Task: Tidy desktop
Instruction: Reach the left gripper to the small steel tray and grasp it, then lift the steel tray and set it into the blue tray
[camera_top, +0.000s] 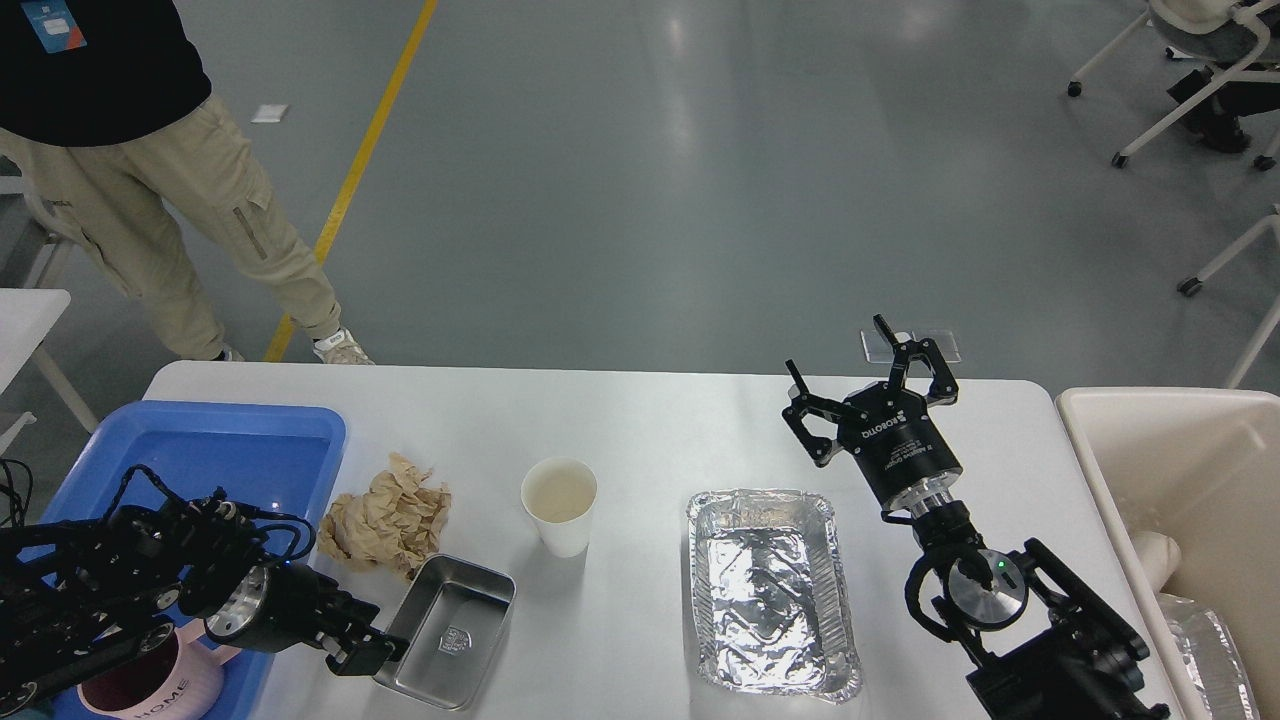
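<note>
Still cluttered: wide white desktop (650, 420) filling the middle of the head view, blue tray (240, 425) at its left end, beige bin (1180, 450) just off its right end.

Left on the surface, from left to right: crumpled brown paper (385, 515) touching the tray's right edge; small steel pan (450, 630) just in front of it; white paper cup (560, 505) upright and apparently empty; foil tray (770, 590), also empty, to the right of the cup and apart from it.

Left gripper (375, 648) low at the steel pan's near-left rim, fingers clamped on that rim as far as can be judged, so probably lifting or about to lift the pan. Right gripper (865, 385) raised over the far right part of the table, fingers spread wide, holding nothing, near the foil tray but not touching it.

Judged progress: early to middling. Pink mug (150, 685) already in the blue tray; some foil and a pale cylinder visible in the bin. Four loose items not yet put away.

Hard to make out: exact contact of the left fingers, dark against the pan; bin contents cut off by the picture's edge; mug half hidden under the left arm; bystander in beige trousers (180, 200) beyond the table, head out of view.
</note>
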